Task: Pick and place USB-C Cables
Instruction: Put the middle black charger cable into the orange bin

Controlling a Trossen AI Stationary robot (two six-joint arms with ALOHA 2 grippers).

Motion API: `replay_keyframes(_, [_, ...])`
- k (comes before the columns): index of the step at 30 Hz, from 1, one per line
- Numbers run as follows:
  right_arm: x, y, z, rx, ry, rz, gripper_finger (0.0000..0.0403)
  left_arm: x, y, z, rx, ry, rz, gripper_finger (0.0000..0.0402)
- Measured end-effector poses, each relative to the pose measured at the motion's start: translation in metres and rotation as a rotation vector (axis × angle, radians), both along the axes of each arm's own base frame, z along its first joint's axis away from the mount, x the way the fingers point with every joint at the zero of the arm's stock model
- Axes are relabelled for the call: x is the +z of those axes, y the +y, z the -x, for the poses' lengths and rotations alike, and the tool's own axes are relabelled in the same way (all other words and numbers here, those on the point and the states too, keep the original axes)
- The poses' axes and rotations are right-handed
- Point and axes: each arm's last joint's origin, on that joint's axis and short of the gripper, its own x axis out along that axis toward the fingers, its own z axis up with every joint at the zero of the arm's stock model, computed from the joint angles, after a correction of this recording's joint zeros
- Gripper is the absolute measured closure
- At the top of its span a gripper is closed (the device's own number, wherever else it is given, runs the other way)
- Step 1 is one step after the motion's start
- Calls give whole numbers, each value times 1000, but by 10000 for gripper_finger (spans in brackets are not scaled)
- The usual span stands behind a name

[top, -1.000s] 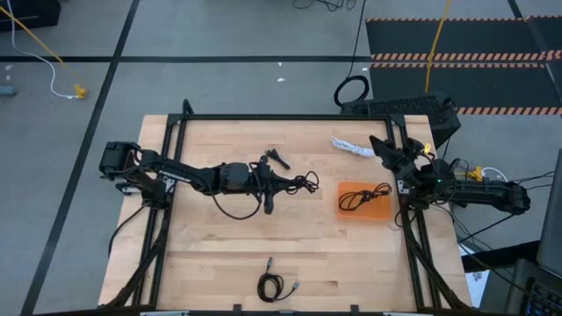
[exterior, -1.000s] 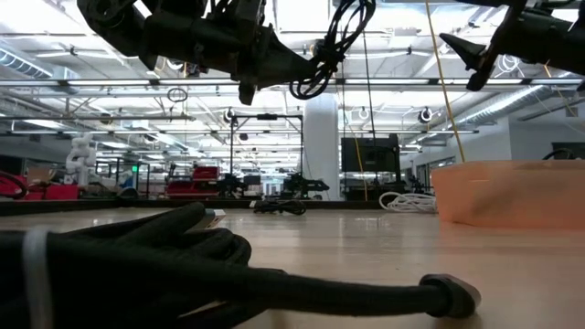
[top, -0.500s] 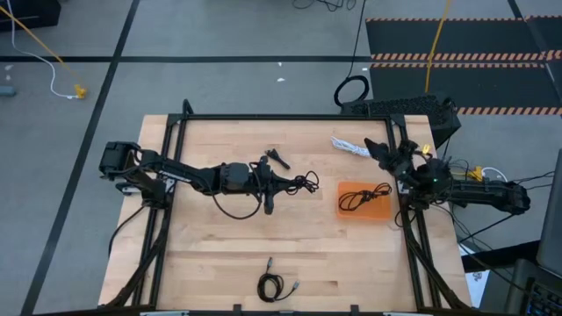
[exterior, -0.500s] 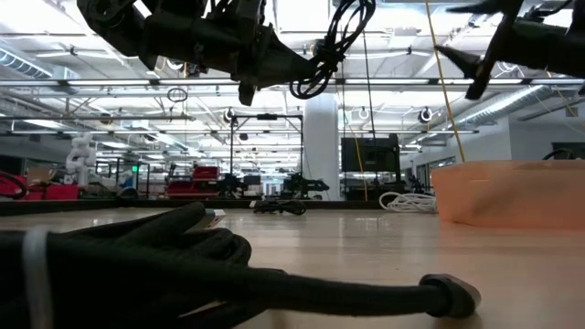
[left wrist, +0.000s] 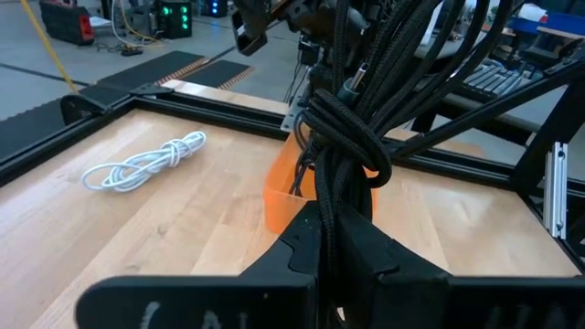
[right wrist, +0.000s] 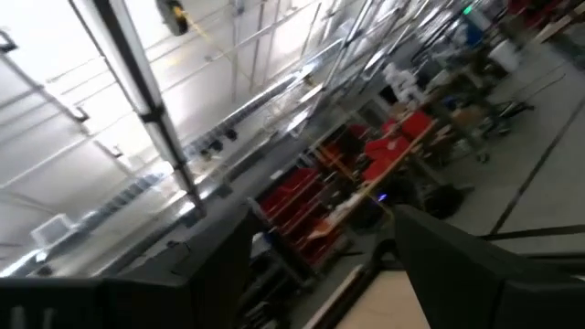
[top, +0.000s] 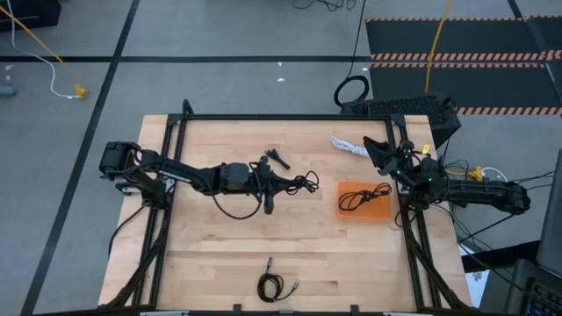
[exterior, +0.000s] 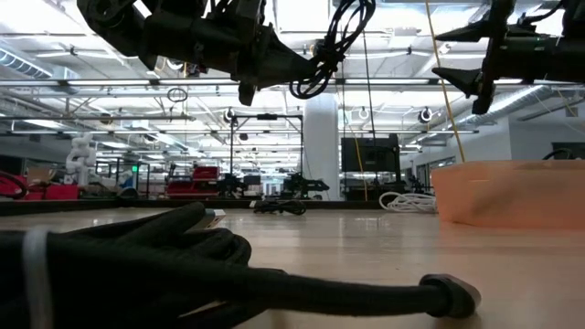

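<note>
With the left gripper (top: pixel 283 183) clamped on a black cable (top: pixel 303 183) beside the tray (top: pixel 364 201), lower it fully inside before releasing; the right gripper (top: pixel 379 151), jaws apart, waits behind the tray.

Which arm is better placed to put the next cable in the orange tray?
Left: its gripper holds a black cable aloft. The right gripper, open and empty, hovers near the tray.

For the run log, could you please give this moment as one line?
left gripper: shut on black cable, above table | right gripper: open, raised | orange tray: one black cable inside
</note>
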Motion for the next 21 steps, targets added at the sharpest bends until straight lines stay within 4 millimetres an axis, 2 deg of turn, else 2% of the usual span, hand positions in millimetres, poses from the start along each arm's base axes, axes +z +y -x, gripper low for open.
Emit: replay_keyframes(21, [3, 0, 1, 8, -57, -24, 147, -1, 0, 0, -5, 9, -21, 388])
